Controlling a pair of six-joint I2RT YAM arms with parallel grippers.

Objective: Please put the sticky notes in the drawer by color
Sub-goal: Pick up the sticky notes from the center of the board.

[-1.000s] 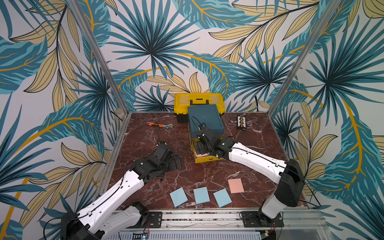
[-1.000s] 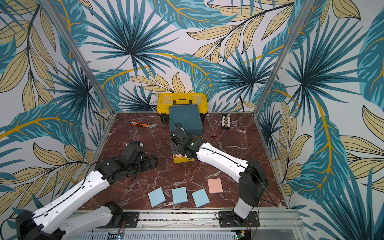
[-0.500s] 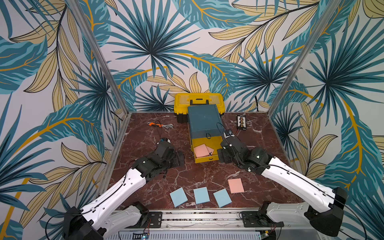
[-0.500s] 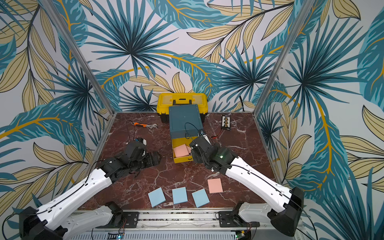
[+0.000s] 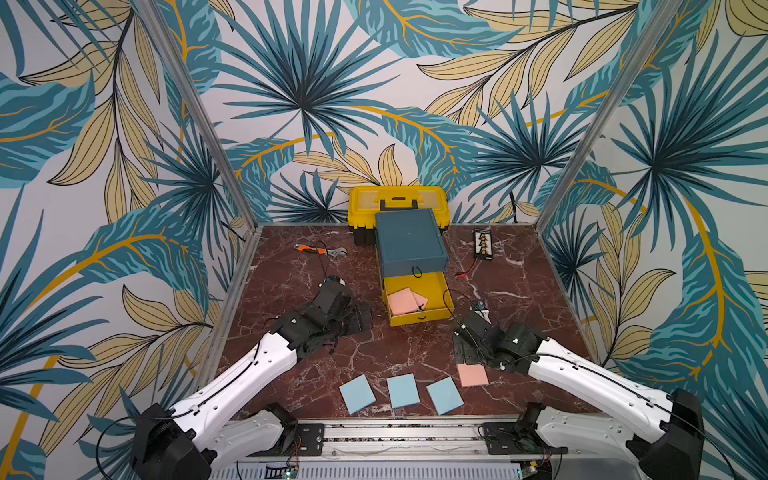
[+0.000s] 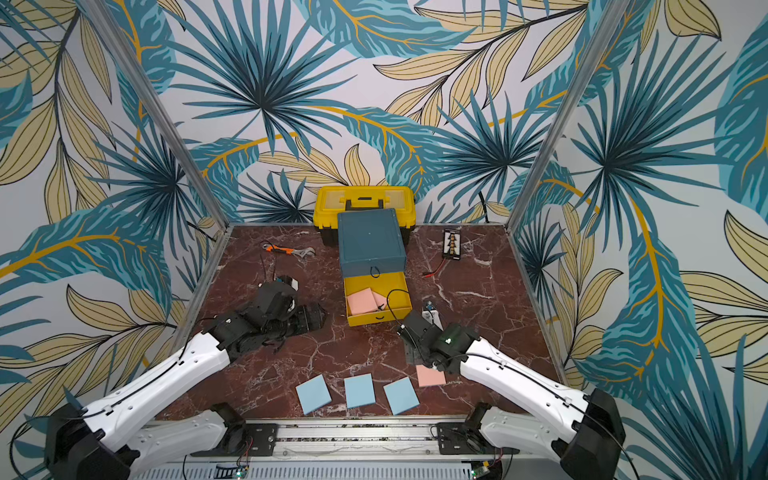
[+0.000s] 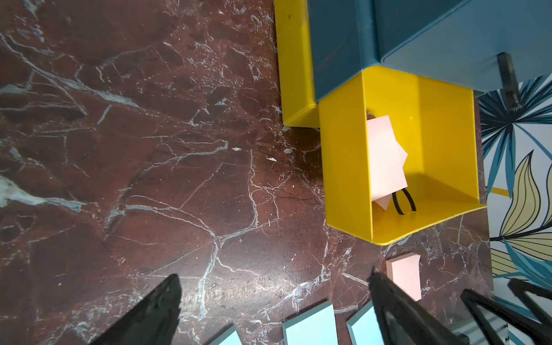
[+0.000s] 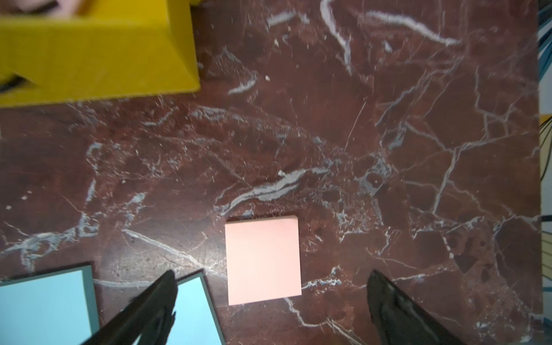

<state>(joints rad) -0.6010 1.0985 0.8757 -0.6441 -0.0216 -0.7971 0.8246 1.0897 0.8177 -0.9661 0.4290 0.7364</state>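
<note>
Two pink notes [image 5: 404,300] in yellow drawer [image 5: 419,319]; third pink note [image 5: 473,376] outside

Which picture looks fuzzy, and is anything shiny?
Right wrist view: the yellow drawer is smeared and soft, while the pink sticky note is crisper. Left wrist view: sharp, with a pale sheen on the marble table. In both top views, everything is evenly lit and clear.

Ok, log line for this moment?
right tool: open, above pink pad on table | left tool: open, empty | yellow drawer: pulled out, two pink pads inside | three blue pads: on table
</note>
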